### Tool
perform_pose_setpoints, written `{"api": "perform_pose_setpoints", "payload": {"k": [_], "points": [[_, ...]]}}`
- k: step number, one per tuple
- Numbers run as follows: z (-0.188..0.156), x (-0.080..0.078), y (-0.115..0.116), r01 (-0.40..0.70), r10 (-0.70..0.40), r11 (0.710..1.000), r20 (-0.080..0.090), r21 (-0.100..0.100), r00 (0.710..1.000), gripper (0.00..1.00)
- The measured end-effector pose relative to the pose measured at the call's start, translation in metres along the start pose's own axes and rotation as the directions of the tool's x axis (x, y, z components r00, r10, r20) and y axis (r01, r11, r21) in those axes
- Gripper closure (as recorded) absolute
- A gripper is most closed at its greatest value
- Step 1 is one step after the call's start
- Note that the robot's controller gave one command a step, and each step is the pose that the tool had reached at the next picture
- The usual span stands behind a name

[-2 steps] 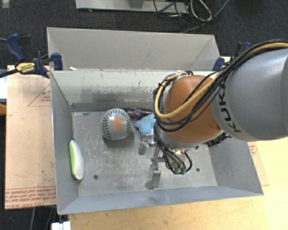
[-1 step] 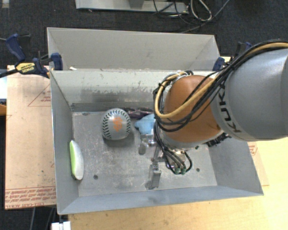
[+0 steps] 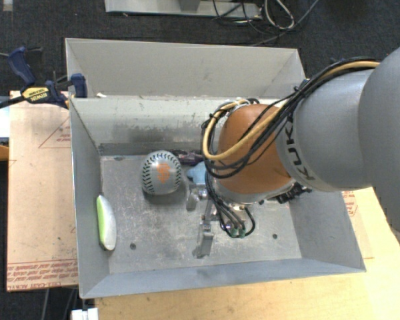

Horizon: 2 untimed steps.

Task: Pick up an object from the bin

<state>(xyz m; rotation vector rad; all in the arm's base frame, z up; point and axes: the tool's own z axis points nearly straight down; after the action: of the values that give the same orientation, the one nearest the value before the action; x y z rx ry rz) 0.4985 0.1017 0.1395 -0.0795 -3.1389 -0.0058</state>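
Observation:
My gripper [image 3: 204, 237] hangs low over the bin floor near the middle, just under the orange wrist cover. Nothing shows between its parts. A grey ball with stitched seams and an orange patch [image 3: 161, 173] lies a little to its upper left, apart from it. A small light blue thing [image 3: 197, 173] sits right beside the ball, partly hidden by the arm.
A long white and green oblong thing [image 3: 106, 223] lies along the bin's left wall. A small dark thing [image 3: 186, 156] rests by the back wall behind the ball. The arm and its orange cover hide the right part of the floor.

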Motion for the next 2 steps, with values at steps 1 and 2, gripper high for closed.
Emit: {"api": "perform_pose_setpoints", "payload": {"k": [1,2], "points": [[-0.0133,0.0044,0.0295,-0.157,0.157,0.988,0.003,-0.001,0.988,0.0],[-0.0128,0.0027,0.0304,-0.156,0.156,0.988,0.002,-0.002,0.988,0.0]]}}
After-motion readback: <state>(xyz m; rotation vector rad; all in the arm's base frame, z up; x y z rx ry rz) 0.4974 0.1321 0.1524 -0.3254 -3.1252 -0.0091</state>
